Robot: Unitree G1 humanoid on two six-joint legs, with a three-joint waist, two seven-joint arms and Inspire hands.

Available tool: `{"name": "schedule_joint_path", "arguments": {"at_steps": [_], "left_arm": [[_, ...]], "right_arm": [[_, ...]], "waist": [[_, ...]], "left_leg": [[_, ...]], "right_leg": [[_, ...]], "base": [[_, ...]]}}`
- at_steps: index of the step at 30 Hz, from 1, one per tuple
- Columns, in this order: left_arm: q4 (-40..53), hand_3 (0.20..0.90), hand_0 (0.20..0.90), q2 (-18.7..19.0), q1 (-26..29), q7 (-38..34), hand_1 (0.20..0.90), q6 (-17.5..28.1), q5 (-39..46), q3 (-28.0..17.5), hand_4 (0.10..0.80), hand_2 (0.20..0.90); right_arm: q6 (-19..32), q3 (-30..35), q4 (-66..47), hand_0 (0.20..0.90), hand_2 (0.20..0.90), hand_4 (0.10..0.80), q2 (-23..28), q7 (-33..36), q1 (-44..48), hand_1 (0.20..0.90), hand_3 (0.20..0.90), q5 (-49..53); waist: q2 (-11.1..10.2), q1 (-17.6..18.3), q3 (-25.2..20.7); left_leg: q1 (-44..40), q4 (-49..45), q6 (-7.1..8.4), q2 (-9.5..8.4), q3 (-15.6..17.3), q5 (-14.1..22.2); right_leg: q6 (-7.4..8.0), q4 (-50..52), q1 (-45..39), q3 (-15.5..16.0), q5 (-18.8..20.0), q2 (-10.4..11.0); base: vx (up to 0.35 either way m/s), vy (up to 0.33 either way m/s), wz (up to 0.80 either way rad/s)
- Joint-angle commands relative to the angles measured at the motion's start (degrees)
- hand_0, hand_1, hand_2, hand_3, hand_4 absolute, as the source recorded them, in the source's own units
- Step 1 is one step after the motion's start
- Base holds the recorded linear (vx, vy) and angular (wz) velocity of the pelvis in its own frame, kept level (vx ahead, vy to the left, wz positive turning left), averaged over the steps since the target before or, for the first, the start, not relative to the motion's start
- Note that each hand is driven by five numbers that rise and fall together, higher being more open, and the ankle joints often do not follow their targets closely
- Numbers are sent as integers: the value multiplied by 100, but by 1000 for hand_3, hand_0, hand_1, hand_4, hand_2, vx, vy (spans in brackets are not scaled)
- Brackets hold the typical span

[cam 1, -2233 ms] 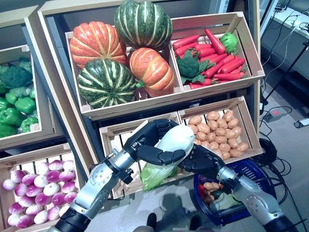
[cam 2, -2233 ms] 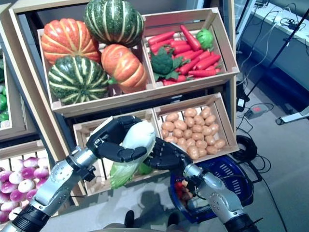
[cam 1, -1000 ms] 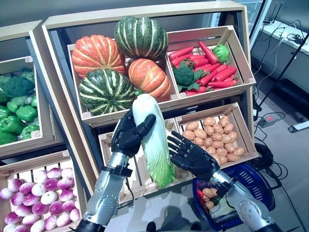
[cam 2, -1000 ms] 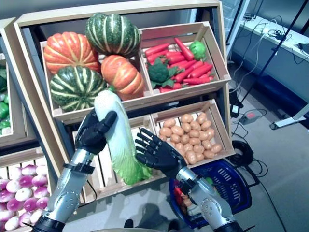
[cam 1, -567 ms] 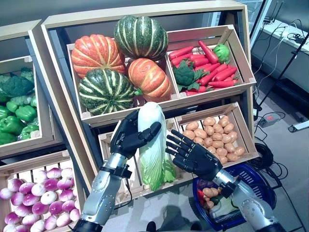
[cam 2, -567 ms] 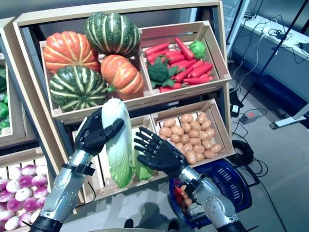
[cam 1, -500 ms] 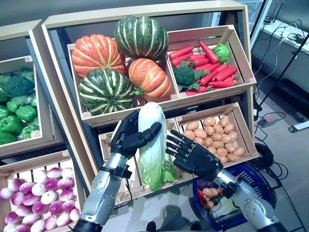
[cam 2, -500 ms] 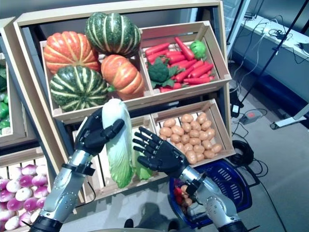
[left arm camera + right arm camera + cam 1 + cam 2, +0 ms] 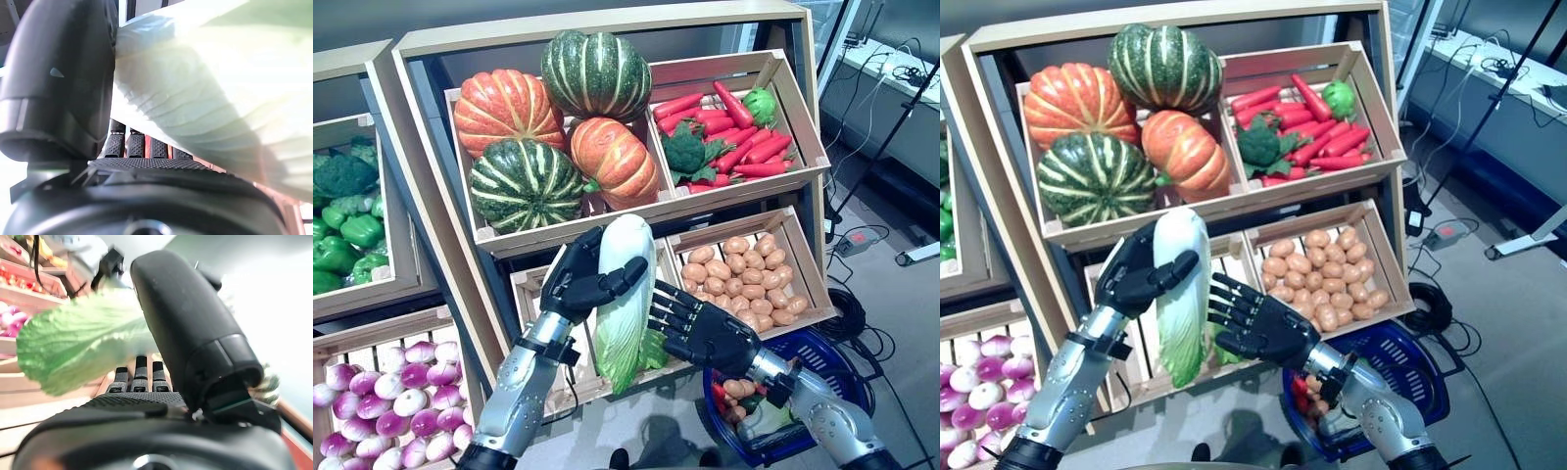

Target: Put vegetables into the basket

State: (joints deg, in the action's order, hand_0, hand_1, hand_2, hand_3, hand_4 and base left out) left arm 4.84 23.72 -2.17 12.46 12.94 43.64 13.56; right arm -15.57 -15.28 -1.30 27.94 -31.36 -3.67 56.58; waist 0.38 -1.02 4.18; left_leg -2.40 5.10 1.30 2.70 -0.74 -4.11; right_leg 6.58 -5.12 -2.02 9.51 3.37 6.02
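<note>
This looks like a greengrocer's stand set up inside a lab or test room. A tilted wooden display shelf [image 9: 431,225] holds produce sorted by kind in crates: striped and orange pumpkins [image 9: 558,127], red carrots [image 9: 744,137] with broccoli, potatoes [image 9: 749,279], green peppers [image 9: 342,230] and purple onions [image 9: 372,411]. A blue shopping basket [image 9: 822,382] stands on the grey floor. Off to the side are a metal stand [image 9: 1528,240] and a bench [image 9: 1508,88] strewn with wires.

Head stereo pair looks down; wrist cameras sit close.
</note>
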Motion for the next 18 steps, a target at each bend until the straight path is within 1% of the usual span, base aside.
{"name": "schedule_joint_path", "arguments": {"at_steps": [1,5,10,14,18], "left_arm": [[511,300,300,-122,1081,198,300,752,434,151,400,300],[551,300,300,-179,1105,201,300,744,630,316,400,300],[577,300,300,-319,1162,109,300,623,860,507,400,300],[582,300,300,-390,1161,230,300,465,1025,659,400,300],[581,300,300,-413,1164,443,300,345,1085,823,400,300]], "right_arm": [[-5,-563,-324,900,900,800,-246,447,455,900,900,-25],[71,-764,-221,900,900,800,-337,740,550,900,900,-22],[108,-949,-21,900,900,800,-629,1150,708,900,900,90],[6,-1049,-2,900,900,800,-774,1307,761,900,900,143],[-158,-1177,38,900,900,800,-861,1238,814,900,900,223]], "waist": [[-297,-24,-275],[-292,-36,-273],[-294,-56,-291],[-294,-56,-309],[-294,-69,-328]], "left_leg": [[-23,-10,43,-55,25,364],[-20,-10,33,-55,19,343],[-15,-10,22,-68,-8,328],[-1,-10,12,-78,-3,326],[12,-10,5,-83,2,318]], "right_leg": [[-32,12,-246,-12,-14,127],[-37,12,-247,-18,2,131],[-43,12,-253,-9,20,138],[-41,12,-239,-11,26,142],[-37,12,-226,-8,34,141]], "base": [[0,0,0],[0,0,-5],[4,-1,-5],[0,0,0],[0,0,0]]}}
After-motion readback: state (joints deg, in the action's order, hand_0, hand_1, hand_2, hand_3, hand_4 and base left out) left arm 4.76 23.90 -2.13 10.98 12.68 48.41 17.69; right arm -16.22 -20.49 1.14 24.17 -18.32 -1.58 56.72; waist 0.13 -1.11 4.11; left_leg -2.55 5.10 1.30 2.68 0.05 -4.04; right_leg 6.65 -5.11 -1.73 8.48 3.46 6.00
